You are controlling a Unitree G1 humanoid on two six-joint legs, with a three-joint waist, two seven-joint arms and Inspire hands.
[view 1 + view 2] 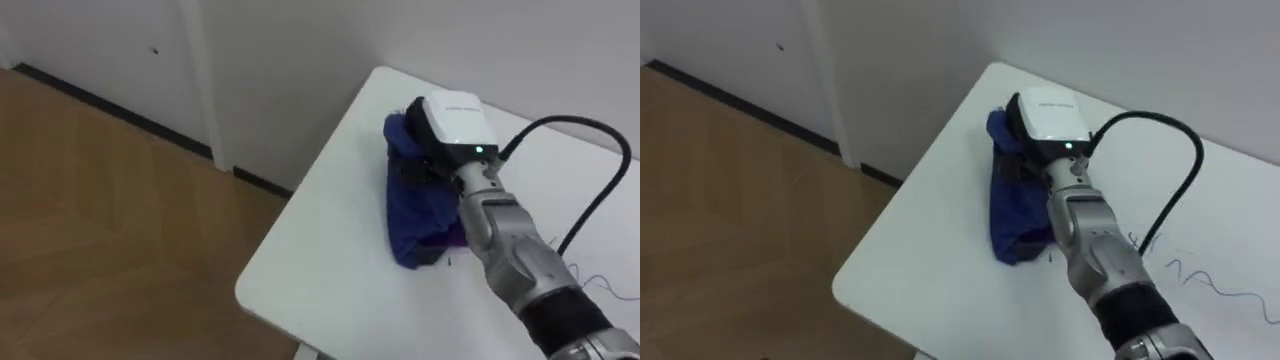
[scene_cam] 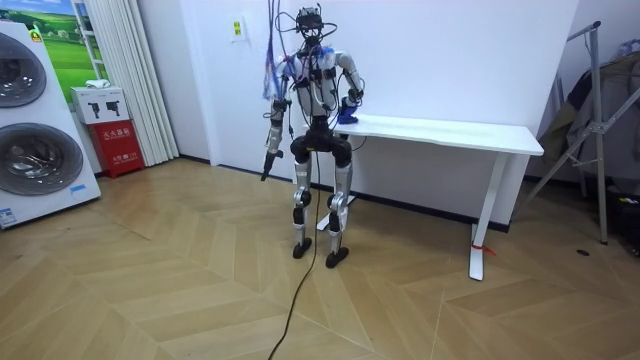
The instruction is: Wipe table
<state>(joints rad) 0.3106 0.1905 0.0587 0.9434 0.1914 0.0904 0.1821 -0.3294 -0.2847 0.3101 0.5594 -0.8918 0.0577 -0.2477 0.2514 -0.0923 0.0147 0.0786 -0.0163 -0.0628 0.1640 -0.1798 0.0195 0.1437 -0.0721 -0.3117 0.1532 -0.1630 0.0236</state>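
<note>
- The blue cloth [image 1: 413, 205] lies on the worktop [image 1: 335, 250], near its far corner at the wall end, close to the short edge.
- The right robot hand [image 1: 455, 125] lies on top of the cloth. Its white back cover hides the fingers, so I cannot tell if they are wide or closed on the cloth.
- The left robot hand [image 2: 267, 160] hangs down at the robot's side, away from the worktop, and I cannot tell its state.
- Thin dark scribble lines [image 1: 1215, 285] are on the worktop, on the side of the cloth away from the short edge.
- Nothing else lies on the worktop around the cloth.
- The robot stands at the end of the worktop that is on the room view's left.
- Well apart from the worktop, on the room view's left, stand a white washing machine [image 2: 30, 130], a red box [image 2: 120, 145] and a pale curtain [image 2: 125, 80].
- Beyond the other end of the worktop stands a metal stand [image 2: 590, 120].
- The worktop is long, flat, white and smooth, with rounded corners and white legs [image 2: 487, 230]. It is placed against a white wall [image 2: 450, 50].
- The floor [image 2: 150, 280] is light wood in a herringbone pattern, and a dark baseboard [image 1: 110, 110] runs along the wall.
- The cloth is soft and crumpled, with folds.
</note>
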